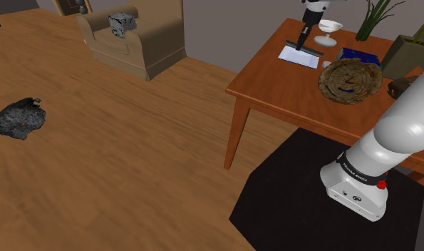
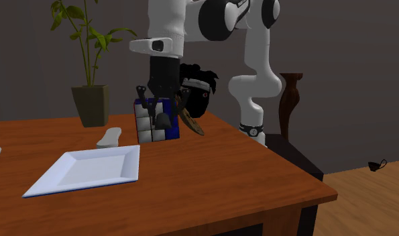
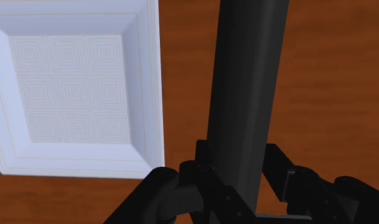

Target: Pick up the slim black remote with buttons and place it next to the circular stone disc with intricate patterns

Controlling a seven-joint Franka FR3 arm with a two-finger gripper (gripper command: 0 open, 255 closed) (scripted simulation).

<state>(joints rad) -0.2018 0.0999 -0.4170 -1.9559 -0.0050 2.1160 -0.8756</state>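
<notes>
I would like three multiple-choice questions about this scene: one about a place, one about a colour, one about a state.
1. Where is the round stone disc? A on the wooden table; B on a shelf; C in a drawer.
2. What colour is the square plate? A red; B white; C green.
3. What is the state of the slim black remote? A lying flat on the plate; B clasped in the tool; C broken in two.
Answers: 1 A, it lies on the tabletop; 2 B, its surface is plain white; 3 B, the tool grips it from both sides.
</notes>
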